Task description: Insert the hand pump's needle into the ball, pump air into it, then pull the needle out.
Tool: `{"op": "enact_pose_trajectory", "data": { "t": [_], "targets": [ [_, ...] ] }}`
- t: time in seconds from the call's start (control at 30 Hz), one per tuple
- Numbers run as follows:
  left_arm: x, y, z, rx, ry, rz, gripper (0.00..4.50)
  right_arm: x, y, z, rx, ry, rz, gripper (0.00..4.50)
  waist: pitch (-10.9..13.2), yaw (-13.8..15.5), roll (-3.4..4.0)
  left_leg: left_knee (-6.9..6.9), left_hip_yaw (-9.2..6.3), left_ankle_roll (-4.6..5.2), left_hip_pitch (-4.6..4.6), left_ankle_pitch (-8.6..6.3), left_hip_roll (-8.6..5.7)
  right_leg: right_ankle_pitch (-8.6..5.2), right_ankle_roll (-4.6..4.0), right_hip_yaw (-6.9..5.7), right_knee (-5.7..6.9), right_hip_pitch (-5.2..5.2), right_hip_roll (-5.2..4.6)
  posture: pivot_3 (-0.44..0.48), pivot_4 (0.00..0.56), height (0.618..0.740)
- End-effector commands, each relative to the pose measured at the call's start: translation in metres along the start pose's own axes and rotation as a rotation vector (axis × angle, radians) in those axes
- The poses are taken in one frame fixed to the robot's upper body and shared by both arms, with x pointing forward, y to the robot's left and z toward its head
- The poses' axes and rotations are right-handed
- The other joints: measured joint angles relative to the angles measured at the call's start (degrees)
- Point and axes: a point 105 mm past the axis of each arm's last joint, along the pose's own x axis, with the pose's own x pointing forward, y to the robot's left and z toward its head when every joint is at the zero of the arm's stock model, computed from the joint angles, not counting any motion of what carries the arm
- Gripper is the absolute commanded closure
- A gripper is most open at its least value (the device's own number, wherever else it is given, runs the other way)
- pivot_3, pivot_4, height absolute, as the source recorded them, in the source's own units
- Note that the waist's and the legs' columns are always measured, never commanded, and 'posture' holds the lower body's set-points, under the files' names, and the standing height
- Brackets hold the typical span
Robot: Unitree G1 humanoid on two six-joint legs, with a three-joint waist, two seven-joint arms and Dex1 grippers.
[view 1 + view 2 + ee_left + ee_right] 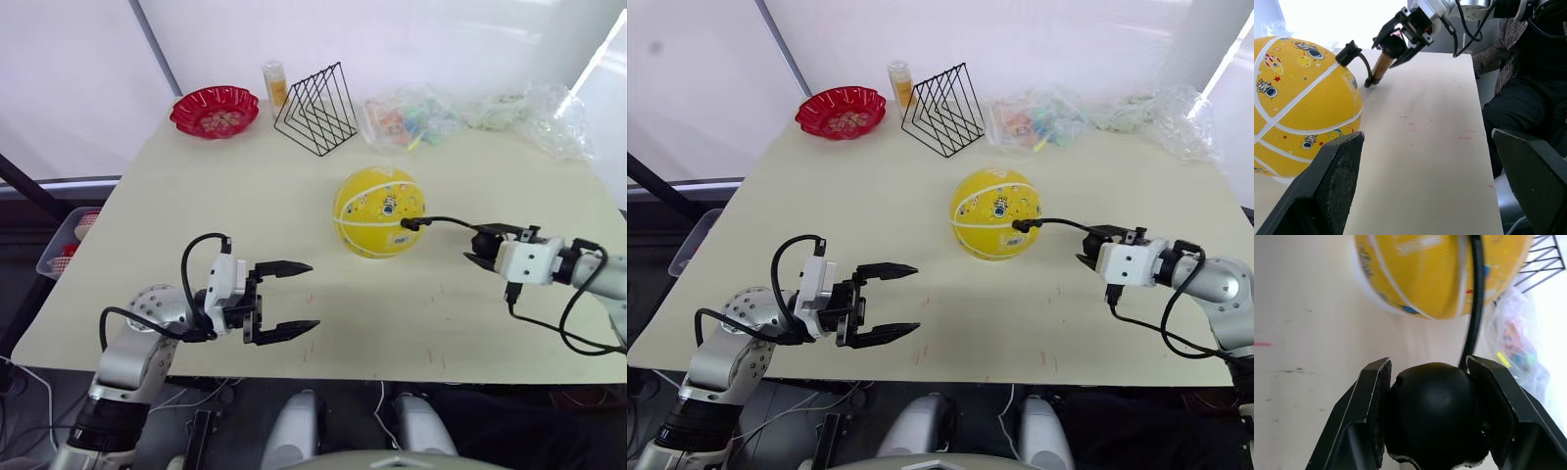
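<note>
Two risks stand out. The needle [1350, 52] looks seated in the ball [379, 211] at its 3 o'clock flank, yet nothing steadies the ball, so a pumping stroke along the tabletop [196, 196] could roll it away and bend or pop the pin out. The hose [453, 221] has little slack; a sideways tug would do the same.

The right gripper [1431, 418] reaches in low from 3 o'clock, forearm nearly level, jaws clenched on the black end of the hand pump [1382, 67], which slants down to the tabletop. The left gripper [294, 298] hovers at 7 o'clock of the ball, well apart, jaws released and spread wide, pointing right, past its near side.
</note>
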Motion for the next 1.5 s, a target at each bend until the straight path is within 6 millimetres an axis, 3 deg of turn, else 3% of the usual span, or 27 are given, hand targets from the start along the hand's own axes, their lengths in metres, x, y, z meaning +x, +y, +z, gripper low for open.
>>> {"op": "enact_pose_trajectory", "data": {
  "t": [0.03,0.07,0.13,0.17,0.2,0.23,0.37,0.5,0.6,0.77,0.9,1.17,1.5],
  "targets": [
    [-0.002,0.003,0.011,0.047,-0.013,0.009,0.0,0.001,0.013,0.006,-0.047,-0.01,0.036,2.53,0.0,0.0,0.0,0.01,-0.02,0.0,0.01,0.0,0.0,0.0,-0.01,0.0,0.05,0.0,0.01,0.0,0.15,0.735],
    [-0.002,0.003,0.011,0.047,-0.012,0.009,0.0,0.0,0.015,0.005,-0.041,-0.006,0.039,2.53,0.0,0.0,0.0,0.06,-0.03,-0.01,0.03,0.01,0.01,-0.01,-0.01,0.0,0.14,-0.01,0.02,0.0,0.15,0.735],
    [-0.002,0.003,0.011,0.047,-0.011,0.011,0.0,-0.004,0.014,0.006,-0.052,-0.004,0.004,1.48,0.0,0.0,0.0,0.22,-0.04,0.0,0.03,0.0,0.06,-0.01,-0.03,0.01,0.27,-0.01,0.09,0.0,0.15,0.735],
    [-0.003,0.004,0.011,0.047,-0.011,0.012,0.0,-0.007,0.015,0.007,-0.042,-0.003,0.003,1.21,0.0,0.0,0.0,0.27,-0.04,0.0,0.03,0.0,0.08,-0.01,-0.04,0.02,0.27,0.0,0.11,0.0,0.15,0.735],
    [-0.003,0.004,0.011,0.047,-0.01,0.013,0.0,-0.009,0.016,0.007,-0.03,-0.003,0.002,0.47,0.0,0.0,0.0,0.34,-0.03,0.0,0.02,0.0,0.09,-0.01,-0.04,0.04,0.29,0.0,0.12,0.0,0.15,0.735],
    [-0.003,0.005,0.011,0.046,-0.01,0.016,0.0,-0.011,0.017,0.008,-0.016,-0.01,-0.003,0.12,0.0,0.0,0.0,0.36,-0.03,0.0,0.02,0.0,0.1,-0.01,-0.04,0.05,0.3,0.0,0.13,0.0,0.15,0.735],
    [-0.003,0.01,0.01,0.038,-0.005,0.032,0.0,-0.019,0.018,0.015,0.034,-0.044,-0.05,0.12,0.0,0.0,-0.01,0.46,0.0,0.0,0.04,0.01,0.1,-0.09,-0.19,0.2,0.33,0.0,0.14,0.0,0.15,0.735],
    [0.002,0.026,0.012,0.049,-0.001,0.112,0.0,-0.028,0.016,0.031,0.253,-0.144,-0.183,0.12,0.0,0.1,-0.04,0.47,-0.03,0.0,0.09,0.01,0.14,-0.03,-0.11,0.2,0.36,0.04,0.19,0.0,0.15,0.735],
    [0.009,0.042,0.017,0.033,-0.025,0.175,0.0,-0.038,0.016,0.043,0.453,-0.222,-0.264,0.12,0.0,0.1,-0.06,0.46,-0.13,0.0,0.07,0.01,0.15,0.01,-0.04,0.17,0.37,0.05,0.2,0.0,0.15,0.735],
    [0.018,0.066,0.025,0.014,-0.057,0.259,0.0,-0.045,0.015,0.058,0.645,-0.301,-0.32,0.12,0.0,-0.1,-0.08,0.51,-0.21,0.01,0.1,0.0,0.14,0.02,-0.02,0.27,0.37,0.05,0.2,0.0,0.15,0.735],
    [0.037,0.097,0.039,0.056,-0.078,0.337,0.0,-0.05,0.019,0.073,0.786,-0.371,-0.346,0.12,0.0,0.0,-0.1,0.51,-0.23,0.01,0.13,0.01,0.15,0.02,-0.03,0.23,0.45,0.05,0.24,0.0,0.15,0.735],
    [0.074,0.133,0.055,0.09,-0.085,0.38,0.0,-0.055,0.027,0.083,0.872,-0.396,-0.365,0.12,0.1,-0.2,-0.2,0.58,-0.2,0.01,0.06,0.01,0.07,0.02,0.0,0.27,0.41,0.05,0.23,0.0,0.15,0.735],
    [0.113,0.157,0.066,0.085,-0.049,0.354,0.0,-0.061,0.028,0.086,0.871,-0.393,-0.397,0.12,0.1,0.0,-0.24,0.58,-0.08,0.01,0.0,0.01,0.06,0.01,0.0,0.18,0.41,0.04,0.26,0.0,0.15,0.735]
  ]
}}
